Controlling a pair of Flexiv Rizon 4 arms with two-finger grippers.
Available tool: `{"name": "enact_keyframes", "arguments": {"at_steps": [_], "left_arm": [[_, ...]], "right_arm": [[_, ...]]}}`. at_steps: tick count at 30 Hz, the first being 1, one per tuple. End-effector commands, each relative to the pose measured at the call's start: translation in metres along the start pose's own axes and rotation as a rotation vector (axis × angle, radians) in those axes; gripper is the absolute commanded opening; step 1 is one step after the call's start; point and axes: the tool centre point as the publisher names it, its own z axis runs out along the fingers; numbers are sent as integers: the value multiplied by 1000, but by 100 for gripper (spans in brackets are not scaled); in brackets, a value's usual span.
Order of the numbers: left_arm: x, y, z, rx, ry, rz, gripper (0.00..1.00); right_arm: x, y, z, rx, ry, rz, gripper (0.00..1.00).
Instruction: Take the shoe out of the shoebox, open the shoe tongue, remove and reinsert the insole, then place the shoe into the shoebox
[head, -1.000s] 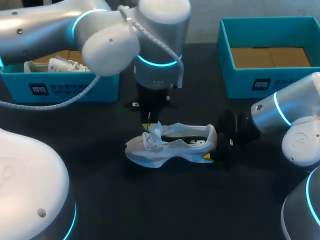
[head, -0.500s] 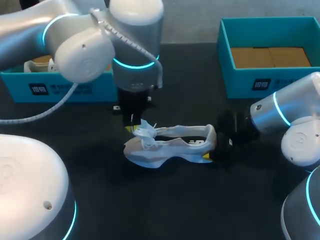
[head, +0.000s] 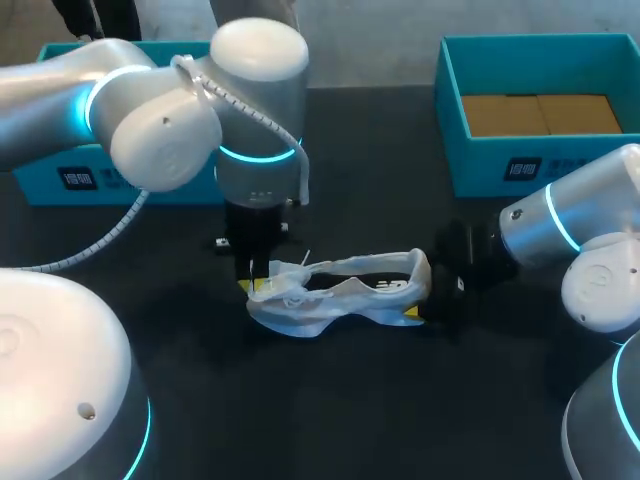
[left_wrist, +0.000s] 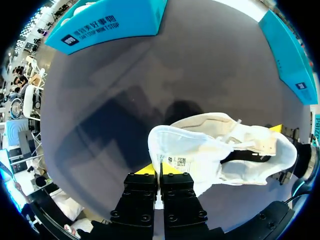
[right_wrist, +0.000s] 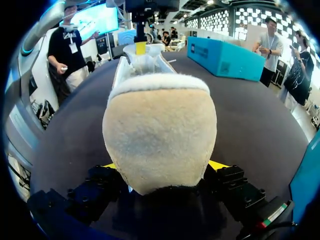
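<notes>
A white shoe (head: 340, 298) stands upright on the black table, toe to the left. My left gripper (head: 252, 284) stands over the toe end, shut on the shoe's tongue (left_wrist: 175, 147), which is pulled flat toward the toe. In the left wrist view the left gripper (left_wrist: 159, 172) pinches the tongue's edge between its yellow tips. My right gripper (head: 425, 300) is at the heel. In the right wrist view the padded heel (right_wrist: 160, 125) fills the space between the right gripper (right_wrist: 162, 167) fingers, which press it from both sides.
A teal shoebox (head: 70, 180) stands at the back left, partly behind my left arm. A second teal box (head: 520, 165) with a cardboard base stands at the back right. Bare black tabletop lies in front of the shoe.
My left arm has moved left and down, drawing the tongue from upright over the laces toward the toe. The right arm and the shoe's heel stayed where they were.
</notes>
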Motion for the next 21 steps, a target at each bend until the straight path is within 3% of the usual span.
{"name": "enact_keyframes", "arguments": {"at_steps": [1, 3, 7, 21], "left_arm": [[-1, -5, 15, -26, -16, -16, 25], [-2, -6, 19, -34, -23, -22, 62], [-2, -8, 23, -43, -40, -25, 100], [9, -11, -21, 34, 124, 139, 100]], "right_arm": [[-2, -3, 0, 4, -2, 1, 0], [-2, -3, 0, 4, -2, 1, 0], [-2, -3, 0, 4, -2, 1, 0], [-2, -3, 0, 4, -2, 1, 0]]}}
